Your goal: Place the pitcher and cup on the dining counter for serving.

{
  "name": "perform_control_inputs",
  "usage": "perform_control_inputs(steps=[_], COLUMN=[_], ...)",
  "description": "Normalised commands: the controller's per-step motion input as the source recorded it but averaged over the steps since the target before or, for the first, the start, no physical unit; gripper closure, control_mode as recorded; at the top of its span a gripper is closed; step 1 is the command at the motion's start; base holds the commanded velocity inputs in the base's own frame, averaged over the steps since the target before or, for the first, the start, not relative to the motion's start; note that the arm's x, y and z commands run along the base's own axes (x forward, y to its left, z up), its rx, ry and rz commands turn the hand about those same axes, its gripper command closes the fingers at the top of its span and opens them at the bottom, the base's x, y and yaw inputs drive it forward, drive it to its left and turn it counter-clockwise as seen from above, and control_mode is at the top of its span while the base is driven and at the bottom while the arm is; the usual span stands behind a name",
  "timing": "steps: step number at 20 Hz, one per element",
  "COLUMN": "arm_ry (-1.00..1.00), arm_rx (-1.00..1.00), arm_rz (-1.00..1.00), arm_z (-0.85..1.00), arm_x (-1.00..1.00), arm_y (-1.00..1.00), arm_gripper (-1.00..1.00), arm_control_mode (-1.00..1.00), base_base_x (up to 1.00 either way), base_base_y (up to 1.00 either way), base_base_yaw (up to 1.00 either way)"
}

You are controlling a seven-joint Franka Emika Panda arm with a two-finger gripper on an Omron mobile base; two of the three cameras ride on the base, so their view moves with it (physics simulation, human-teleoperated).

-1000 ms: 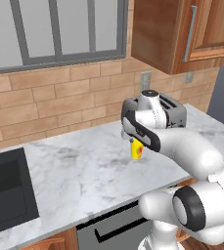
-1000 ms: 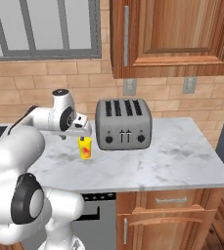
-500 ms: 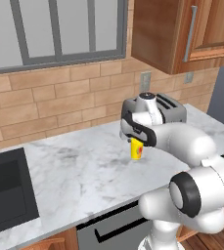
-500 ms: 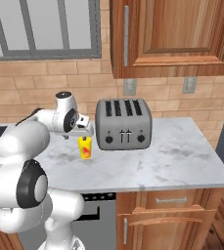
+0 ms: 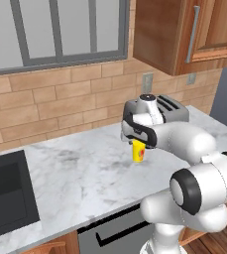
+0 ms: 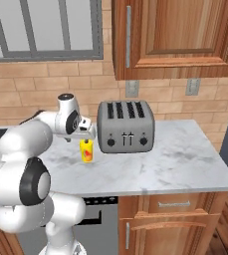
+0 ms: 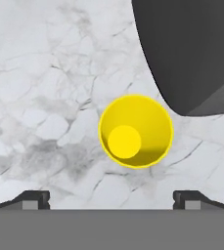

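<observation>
Fingers (image 7: 111,197) spread above marble counter (image 7: 45,88)

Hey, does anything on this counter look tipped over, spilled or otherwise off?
Nothing stands out. The cup stands upright and empty on the marble counter beside the toaster, with no spill around it. The open tool hangs above it.

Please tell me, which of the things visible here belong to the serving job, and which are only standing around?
Belong to the job:
- small bright yellow cylindrical cup, upright on the marble counter
- two-finger gripper, open, above the cup

Just standing about:
- grey four-slot toaster, beside the cup
- black sink
- white-grey marble counter
- brown wooden wall cabinet
</observation>
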Motion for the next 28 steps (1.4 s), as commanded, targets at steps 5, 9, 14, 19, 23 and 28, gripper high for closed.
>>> perform_control_inputs(steps=[5,9,14,19,23,28], arm_ry=[0.0,0.0,0.0,0.0,0.0,0.0], arm_rx=[0.0,-0.01,-0.02,-0.01,0.0,0.0], arm_rz=[0.0,0.0,0.0,0.0,0.0,0.0], arm_z=[-0.23,-0.23,-0.16,-0.13,-0.16,-0.07], arm_x=[0.08,0.13,0.07,0.0,0.0,0.0], arm_y=[0.1,0.04,0.0,0.0,0.01,0.08], arm_gripper=[-1.0,-1.0,-1.0,-1.0,-1.0,-1.0], arm_control_mode=[-1.0,-1.0,-1.0,-1.0,-1.0,-1.0], base_base_x=[0.0,0.0,0.0,0.0,0.0,0.0], base_base_y=[0.0,0.0,0.0,0.0,0.0,0.0], base_base_yaw=[0.0,0.0,0.0,0.0,0.0,0.0])
